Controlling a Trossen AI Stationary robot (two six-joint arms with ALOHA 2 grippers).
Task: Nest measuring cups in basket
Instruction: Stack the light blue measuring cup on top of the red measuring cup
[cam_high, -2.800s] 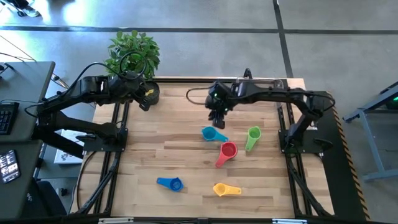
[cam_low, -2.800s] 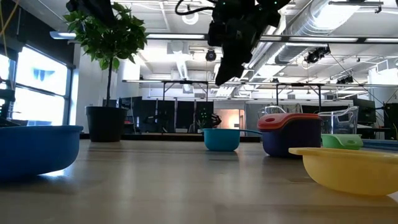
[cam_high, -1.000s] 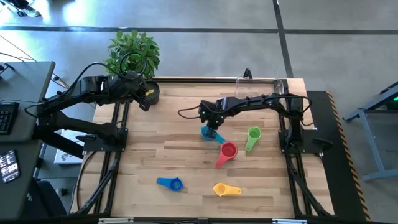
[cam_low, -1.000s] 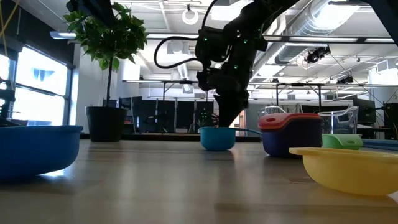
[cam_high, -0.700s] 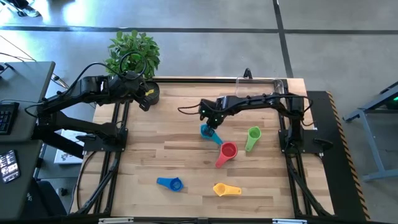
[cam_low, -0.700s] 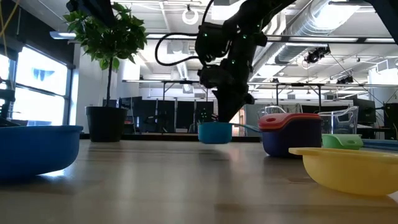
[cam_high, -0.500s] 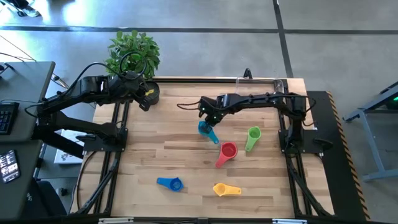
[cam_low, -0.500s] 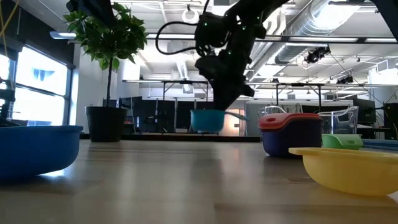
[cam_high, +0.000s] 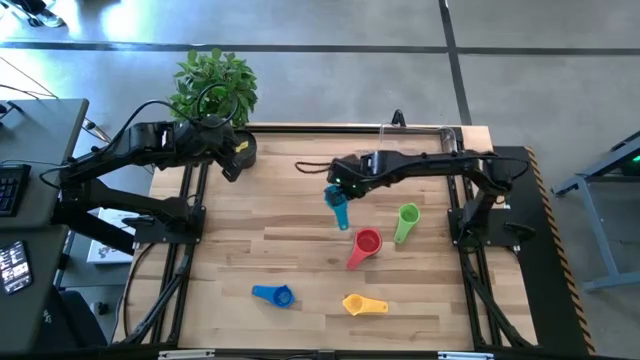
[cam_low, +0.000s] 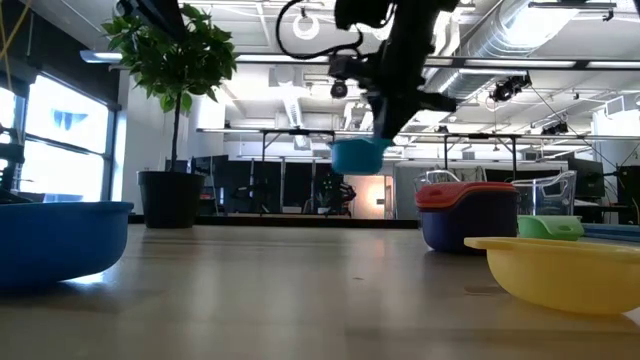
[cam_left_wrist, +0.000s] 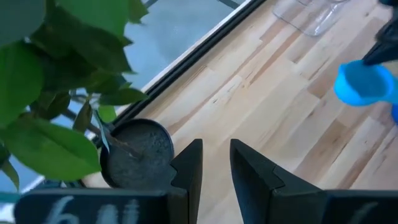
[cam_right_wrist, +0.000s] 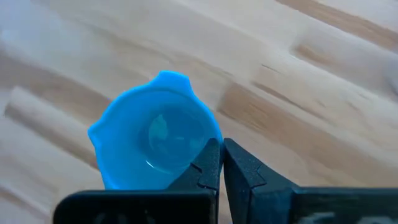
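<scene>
Since a second ago I've lifted the teal cup clear off the bench; it was sitting on the wood then, and in the low view it now hangs in the air above the surface. My right end effector is pinched tight on the cup's rim, fingers nearly touching in the wrist view, bowl opening facing the camera. From above, cup and end effector sit near bench centre, a bit toward 12 o'clock. The red cup is at about 5 o'clock from the teal one, and in the low view it sits nested on a purple cup. The green cup is at 3 to 4 o'clock of the teal cup, just beside the red one. The blue cup and the yellow cup lie well apart from those, toward the 6 o'clock edge of the bench. The basket stands at the 1 o'clock corner, apart from everything I'm holding. My left end effector waits at the 11 o'clock corner over the black plant pot, fingers narrowly parted and empty.
</scene>
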